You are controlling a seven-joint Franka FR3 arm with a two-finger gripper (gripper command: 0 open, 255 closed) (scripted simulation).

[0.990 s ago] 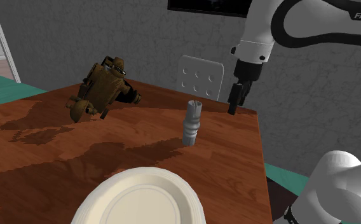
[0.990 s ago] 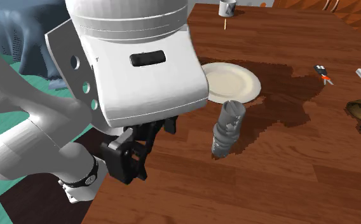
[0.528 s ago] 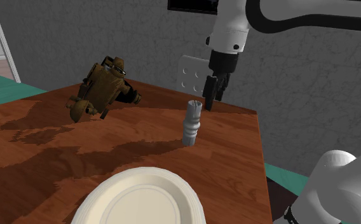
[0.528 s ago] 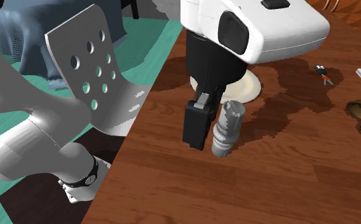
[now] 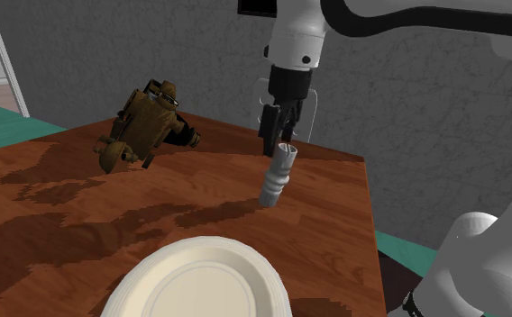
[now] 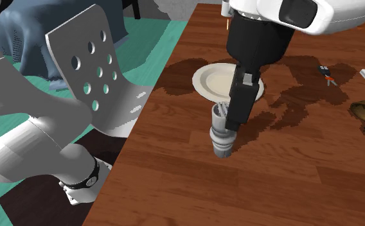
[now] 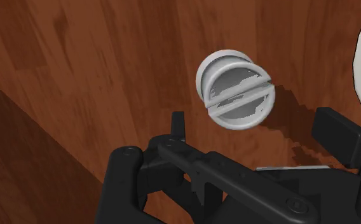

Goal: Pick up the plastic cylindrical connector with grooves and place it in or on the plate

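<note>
Your gripper (image 5: 275, 142) points down at the table (image 5: 47, 198) with its two black fingers (image 7: 178, 127) spread apart and nothing pinched between them. In the wrist view the grey grooved connector (image 7: 236, 91) shows end-on just past the fingertips, in the gap between them and nearer one finger, and you cannot tell whether that finger touches it. Read the shoulder view from its left, taking the connector as the middle of the dial. The brown toy figure (image 5: 146, 126) lies on the wooden table at 10 o'clock, well apart. The pale plate (image 5: 200, 279) lies at 7 o'clock by the view's lower edge, apart from the connector. The connector itself stands on its base, leaning with its top tipped toward 1 o'clock, and the fingertips are right at that top, at 12 o'clock. In the second exterior view, again left to right from the connector, a white chair (image 6: 88, 58) with round holes in its back stands off the table at 10 o'clock. The plate lies at 12 o'clock, partly behind the gripper. A small red and black thing (image 6: 326, 72) lies at 2 o'clock, and the toy figure is at 3 o'clock by the view's right edge.
</note>
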